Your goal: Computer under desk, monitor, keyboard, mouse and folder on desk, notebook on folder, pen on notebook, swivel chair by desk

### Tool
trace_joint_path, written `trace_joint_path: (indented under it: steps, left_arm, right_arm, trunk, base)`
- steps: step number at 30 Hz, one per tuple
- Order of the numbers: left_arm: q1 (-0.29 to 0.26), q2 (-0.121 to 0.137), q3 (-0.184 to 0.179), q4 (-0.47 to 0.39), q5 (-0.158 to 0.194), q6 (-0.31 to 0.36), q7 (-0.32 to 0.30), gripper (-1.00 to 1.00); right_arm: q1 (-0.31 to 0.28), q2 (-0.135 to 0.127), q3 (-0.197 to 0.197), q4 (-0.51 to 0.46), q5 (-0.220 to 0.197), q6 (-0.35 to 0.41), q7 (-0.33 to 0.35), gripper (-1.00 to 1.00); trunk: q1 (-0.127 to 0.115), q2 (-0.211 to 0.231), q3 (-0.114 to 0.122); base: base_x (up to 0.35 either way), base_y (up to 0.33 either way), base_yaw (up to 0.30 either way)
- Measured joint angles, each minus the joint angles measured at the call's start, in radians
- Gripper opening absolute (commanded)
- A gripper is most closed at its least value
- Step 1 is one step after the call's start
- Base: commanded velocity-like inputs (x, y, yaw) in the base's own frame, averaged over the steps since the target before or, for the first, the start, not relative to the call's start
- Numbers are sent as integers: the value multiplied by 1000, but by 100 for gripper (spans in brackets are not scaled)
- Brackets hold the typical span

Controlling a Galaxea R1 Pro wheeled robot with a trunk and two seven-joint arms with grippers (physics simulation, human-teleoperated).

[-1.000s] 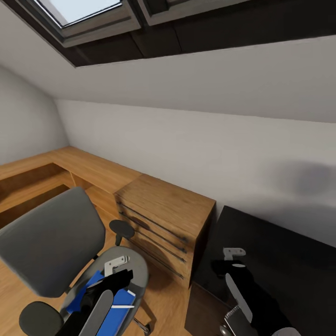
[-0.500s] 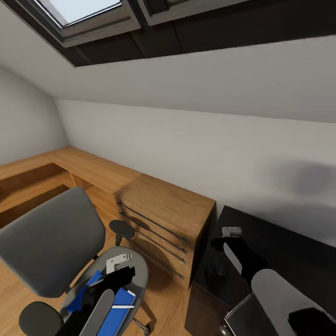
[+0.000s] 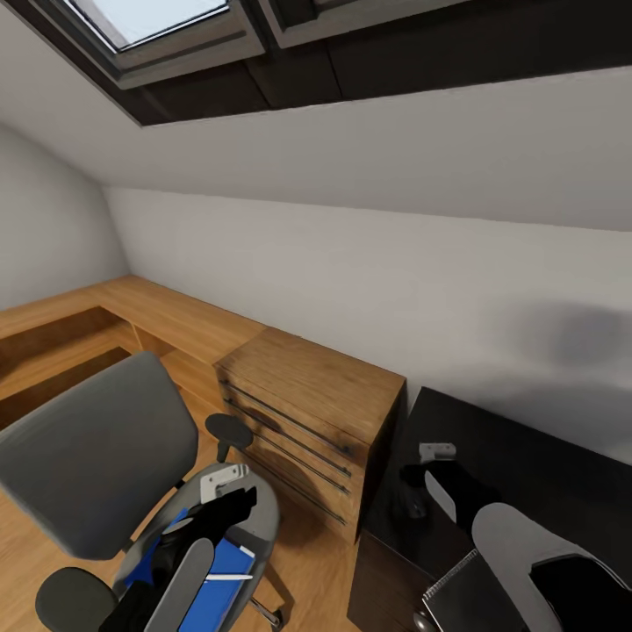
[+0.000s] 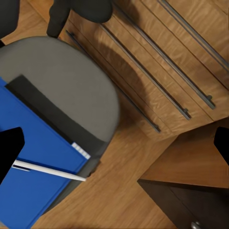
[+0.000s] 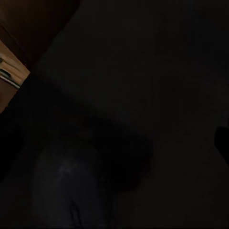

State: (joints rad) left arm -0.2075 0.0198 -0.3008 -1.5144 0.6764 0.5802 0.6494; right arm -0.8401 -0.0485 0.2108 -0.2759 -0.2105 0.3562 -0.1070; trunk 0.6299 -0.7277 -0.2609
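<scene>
The grey swivel chair [image 3: 96, 456] stands at the lower left, with the blue folder [image 3: 224, 584] on its seat [image 4: 62, 71]. A thin white pen [image 4: 47, 170] lies on the folder [image 4: 38, 143]. My left gripper [image 3: 235, 502] hovers open above the seat's front, near the folder's end [image 4: 114, 143]. My right gripper [image 3: 418, 478] is open low over the black desk [image 3: 544, 474]. In the right wrist view [image 5: 114, 145] a dark rounded shape [image 5: 81, 186], apparently the mouse, lies beneath it. A spiral-edged grey notebook [image 3: 456, 601] rests at the desk's near edge, partly behind my right arm.
A light wooden chest of drawers [image 3: 307, 404] stands between chair and desk, close to both. A wooden bench [image 3: 167, 316] runs along the white wall. The ceiling slopes low, with a skylight [image 3: 149, 17]. A desk drawer with a silver knob [image 4: 193, 224] is below the desk's corner.
My right arm has swung right and reached farther over the desk, its gripper now a little deeper. The left gripper has risen slightly above the chair seat. Folder and pen lie unchanged.
</scene>
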Motion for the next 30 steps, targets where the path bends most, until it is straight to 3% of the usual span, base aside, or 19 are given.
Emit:
trace_joint_path:
  steps: [9,20,30]
  left_arm:
    - [0,-2,-2,-2,0,-1,0,100]
    - [0,-2,1,-3,0,-1,1,100]
    - [0,-6,4,-3,1,-1,3,100]
  right_arm:
    - [0,2,1,8,-4,35,7,100]
    - [0,33,6,13,-1,57,22,100]
    - [0,36,7,14,0,94,24,100]
  trunk:
    - [0,0,0]
    - [0,0,0]
    - [0,0,0]
  base:
    - [0,0,0]
    - [0,0,0]
    - [0,0,0]
